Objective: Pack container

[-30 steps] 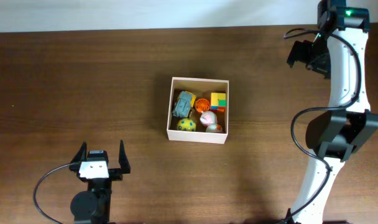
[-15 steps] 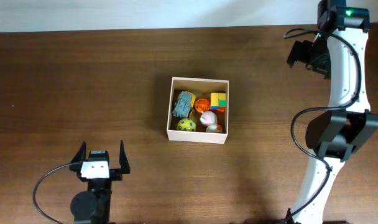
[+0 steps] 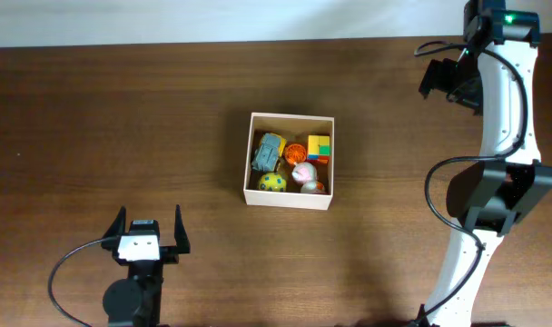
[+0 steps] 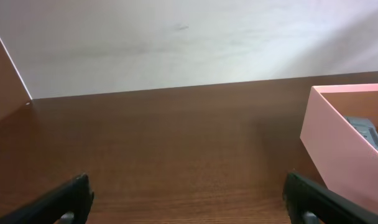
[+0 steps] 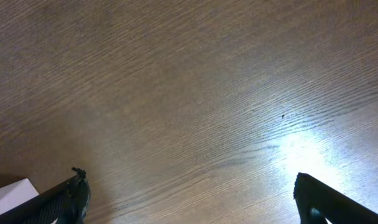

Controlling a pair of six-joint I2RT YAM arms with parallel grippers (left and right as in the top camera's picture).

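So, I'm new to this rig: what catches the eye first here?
The pink-walled container in the middle of the table, with bright toys clustered inside, among them a spotted yellow ball and a multicoloured block. Both arms stand clear, jaws open: the left gripper near the front edge, the right gripper at the far right.

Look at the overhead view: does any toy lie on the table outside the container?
No, all the toys sit inside the container, none on the table.

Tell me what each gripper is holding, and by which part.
Nothing is held: the left gripper and right gripper are open and empty, away from the container.
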